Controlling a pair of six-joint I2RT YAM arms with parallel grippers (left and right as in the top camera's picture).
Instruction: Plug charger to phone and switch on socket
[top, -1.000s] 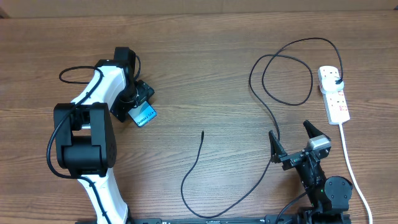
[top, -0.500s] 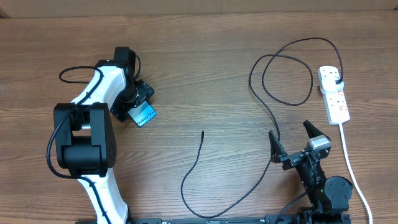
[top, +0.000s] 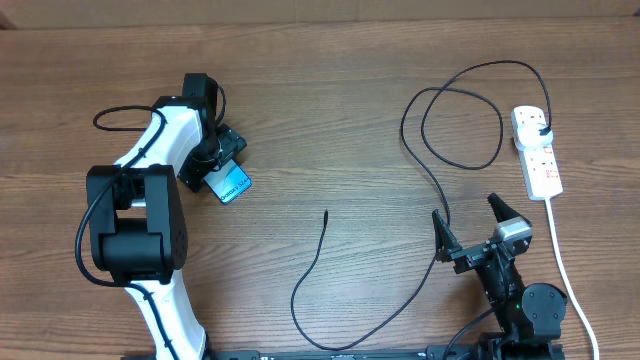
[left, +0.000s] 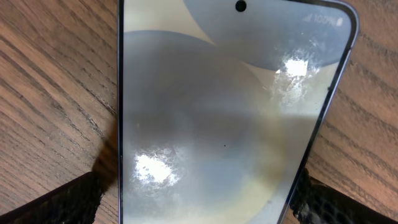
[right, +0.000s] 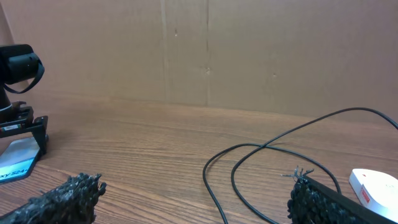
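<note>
Left gripper (top: 218, 167) stood released, jaws wide astride the phone (top: 232, 186) at 9 o'clock on the table (top: 330, 100). Right gripper (top: 465, 215) stood released at 4 o'clock. The charger cable (top: 310, 265) ran just beside one of its fingers. Connector tip (top: 327, 213) lay mid-table, well apart from the phone. Socket (top: 540, 165) lay at 3 o'clock, plug (top: 543, 129) seated.

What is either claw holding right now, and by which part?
Nothing is held. The left claw stands open astride the phone, which lies flat on the table; the right claw is open and empty.
</note>
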